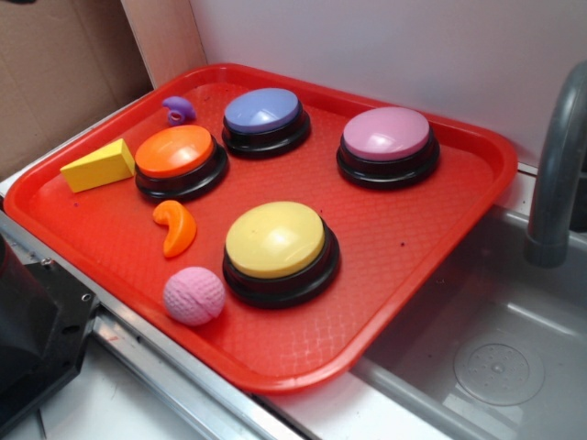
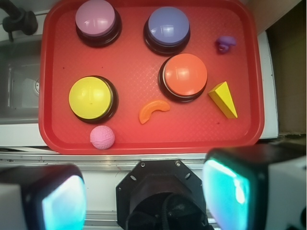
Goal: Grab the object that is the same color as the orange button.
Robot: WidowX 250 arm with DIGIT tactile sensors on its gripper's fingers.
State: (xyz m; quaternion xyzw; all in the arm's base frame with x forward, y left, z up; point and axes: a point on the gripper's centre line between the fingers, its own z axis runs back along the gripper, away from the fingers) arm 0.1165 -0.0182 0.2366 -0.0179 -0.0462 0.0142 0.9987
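Note:
The small glossy orange crescent, the object (image 1: 174, 227) (image 2: 153, 110), lies on the red tray (image 1: 440, 238) (image 2: 230, 129), just in front of the orange button (image 1: 179, 158) (image 2: 184, 75). That button has a domed orange top on a black base. In the wrist view my gripper (image 2: 146, 191) hangs high above the robot's base, short of the tray's near edge. Its two fingers (image 2: 62, 201) stand wide apart, open, with nothing between them. The exterior view does not show the gripper.
The tray also holds a yellow button (image 2: 91, 98), a pink button (image 2: 97, 19), a blue button (image 2: 168, 26), a yellow wedge (image 2: 223, 98), a pink ball (image 2: 102, 137) and a small purple piece (image 2: 225, 43). A sink (image 1: 495, 357) with a grey faucet (image 1: 555, 174) adjoins the tray.

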